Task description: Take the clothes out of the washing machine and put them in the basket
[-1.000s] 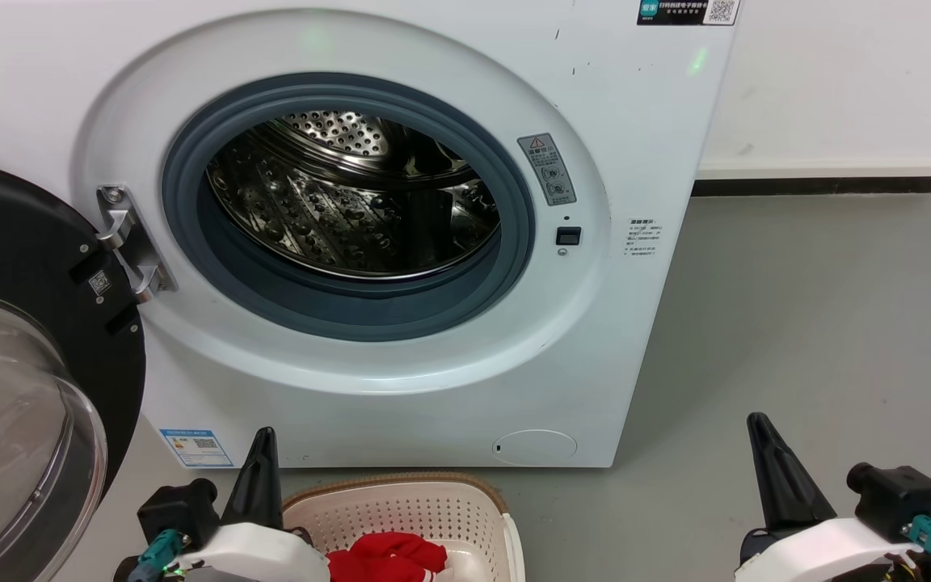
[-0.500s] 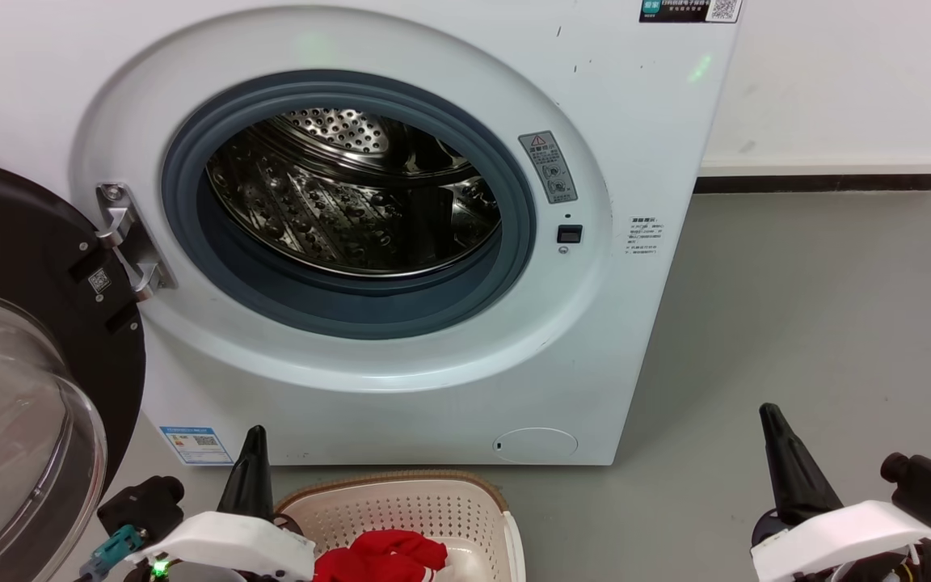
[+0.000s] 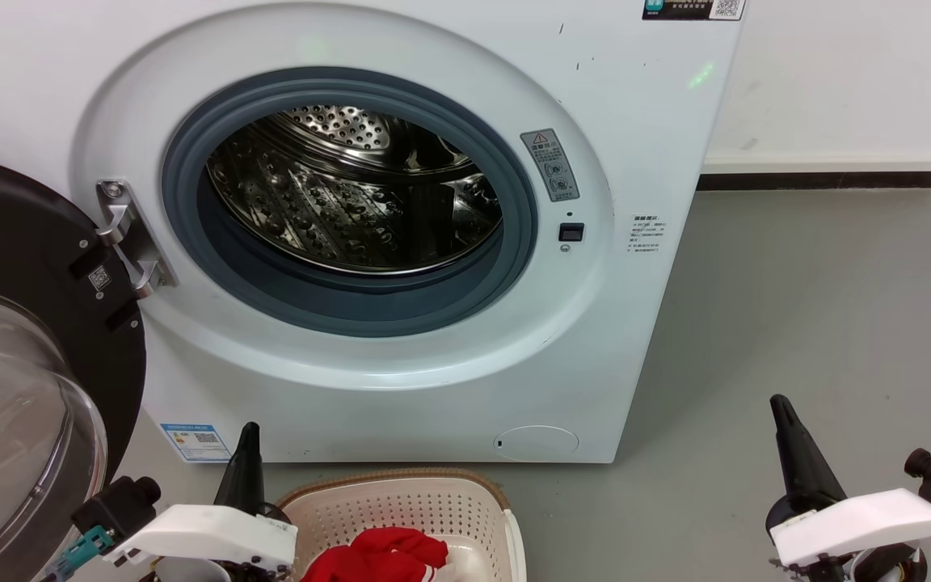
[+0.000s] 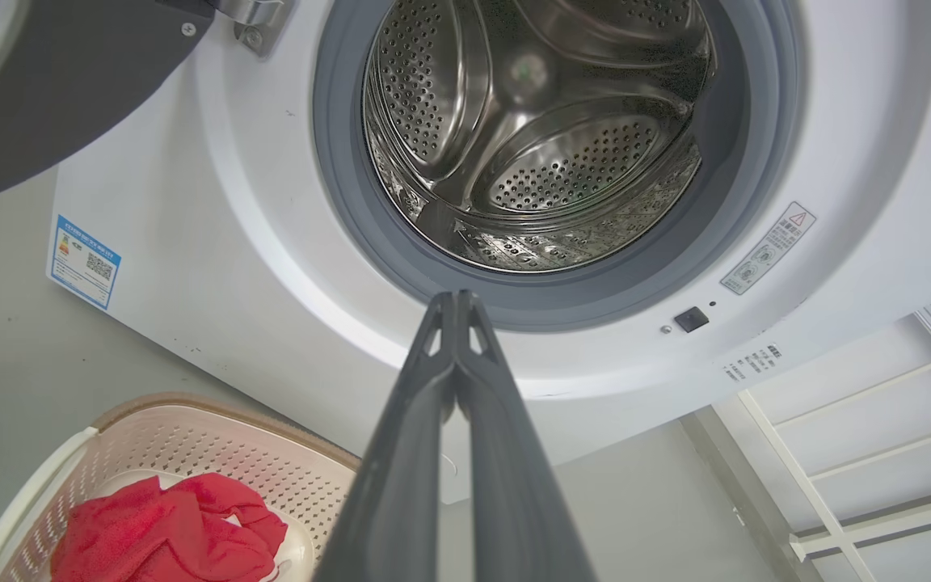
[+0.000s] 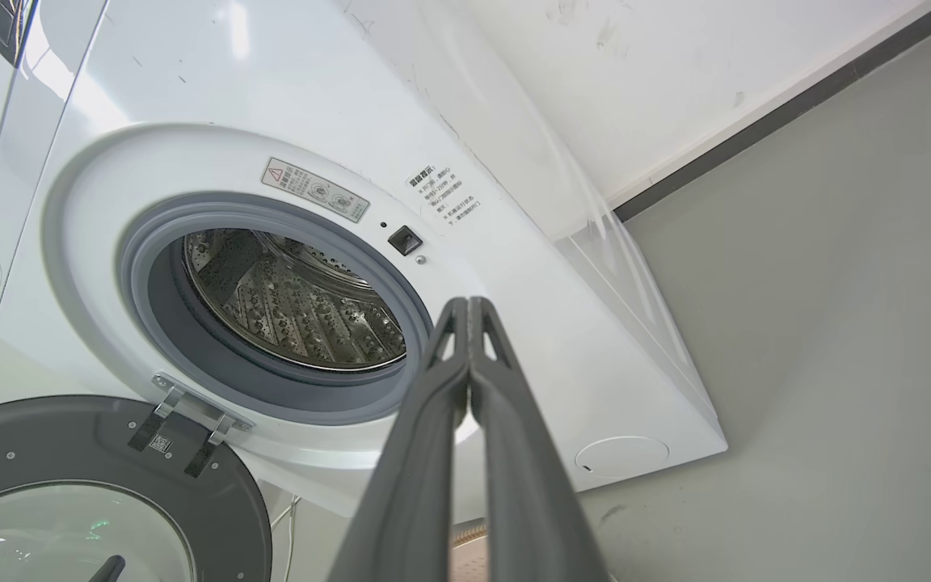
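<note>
The white washing machine [image 3: 643, 145] stands with its round door [image 3: 21, 364] swung open to the left; its steel drum [image 3: 352, 194] shows bare metal. On the floor in front sits the cream basket [image 3: 401, 505], holding red clothes [image 3: 377, 554] with white trim. My left gripper [image 3: 248, 432] is shut, beside the basket's left rim, with nothing between its fingers. Off to the right over the floor, my right gripper [image 3: 781, 404] is shut too and holds nothing. The left wrist view shows the left gripper [image 4: 456, 301], the clothes [image 4: 166, 529], the basket [image 4: 215, 436] and the drum [image 4: 538, 129]. The right gripper [image 5: 465, 305] points toward the washer [image 5: 288, 97].
Grey floor [image 3: 821, 307] stretches to the right of the washer, up to a white wall with a dark skirting strip [image 3: 821, 183]. The open door's glass bowl [image 3: 5, 428] bulges out at the lower left. A white rack [image 4: 861, 453] stands to the washer's right.
Both grippers have drawn outward in the head view, the left toward the left, the right toward the right edge. The picture has shifted slightly. The clothes stay in the basket.
</note>
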